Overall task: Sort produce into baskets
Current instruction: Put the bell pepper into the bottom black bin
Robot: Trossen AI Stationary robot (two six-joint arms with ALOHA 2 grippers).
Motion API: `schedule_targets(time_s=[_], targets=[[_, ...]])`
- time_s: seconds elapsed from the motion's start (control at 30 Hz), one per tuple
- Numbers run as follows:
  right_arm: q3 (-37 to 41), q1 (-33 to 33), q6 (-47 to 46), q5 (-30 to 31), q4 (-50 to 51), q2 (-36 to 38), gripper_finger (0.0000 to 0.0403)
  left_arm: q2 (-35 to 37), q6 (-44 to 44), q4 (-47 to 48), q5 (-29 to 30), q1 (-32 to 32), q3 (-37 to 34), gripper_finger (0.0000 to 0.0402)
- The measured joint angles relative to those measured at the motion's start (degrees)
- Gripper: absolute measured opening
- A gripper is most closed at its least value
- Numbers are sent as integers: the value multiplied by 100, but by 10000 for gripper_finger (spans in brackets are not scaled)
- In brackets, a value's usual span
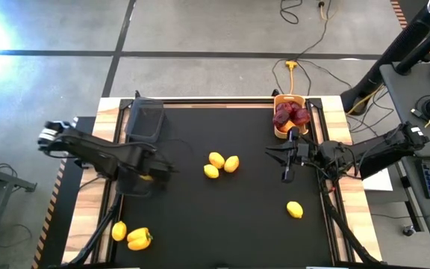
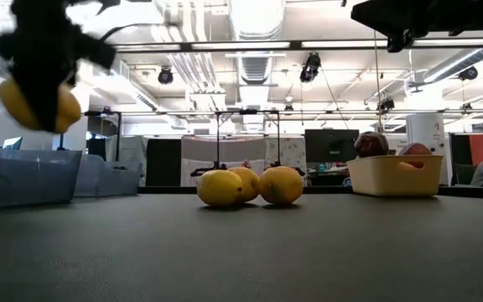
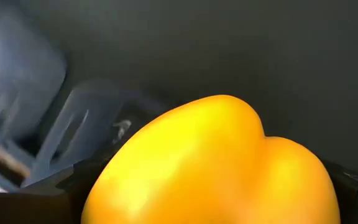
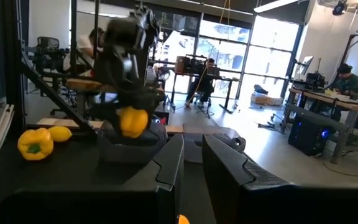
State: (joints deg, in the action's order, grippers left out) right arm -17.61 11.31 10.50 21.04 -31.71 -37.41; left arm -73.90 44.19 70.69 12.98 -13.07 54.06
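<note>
From above, the left hand (image 1: 146, 177) hides most of its load, just a yellow sliver showing; its wrist view reveals a yellow bell pepper (image 3: 219, 165) clasped between the fingers, lifted off the tabletop (image 1: 222, 224) near the black basket (image 1: 144, 119). The right hand (image 1: 286, 175) hovers open, holding nothing, beside the yellow basket (image 1: 278, 133).
</note>
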Motion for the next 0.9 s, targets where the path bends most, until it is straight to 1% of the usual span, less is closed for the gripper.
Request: schedule_targets(time_s=[0.07,0.17,0.23,0.27,0.33,0.43,0.53,0.63,0.9], targets=[[0,0,-33,0,-30,0,52,305,392,4,-1,168,-459,357],[0,0,-157,0,-32,0,52,536,614,1,2,483,-941,358],[0,0,-210,-2,-33,0,52,486,521,43,124,688,-909,358],[0,2,-248,0,-33,-6,52,459,470,-111,182,784,-857,358],[0,-9,-261,0,-34,-22,52,356,277,-27,318,1003,-800,360],[0,-15,-153,0,-47,-22,52,209,4,-2,307,1367,-784,369],[1,-33,59,0,-119,-20,52,71,-278,190,113,1712,-867,378],[2,-51,334,0,-422,-20,52,-35,-484,188,-153,1971,-964,380],[0,-55,1012,-58,-1404,-20,52,-592,-997,193,-496,2355,-1012,382]])
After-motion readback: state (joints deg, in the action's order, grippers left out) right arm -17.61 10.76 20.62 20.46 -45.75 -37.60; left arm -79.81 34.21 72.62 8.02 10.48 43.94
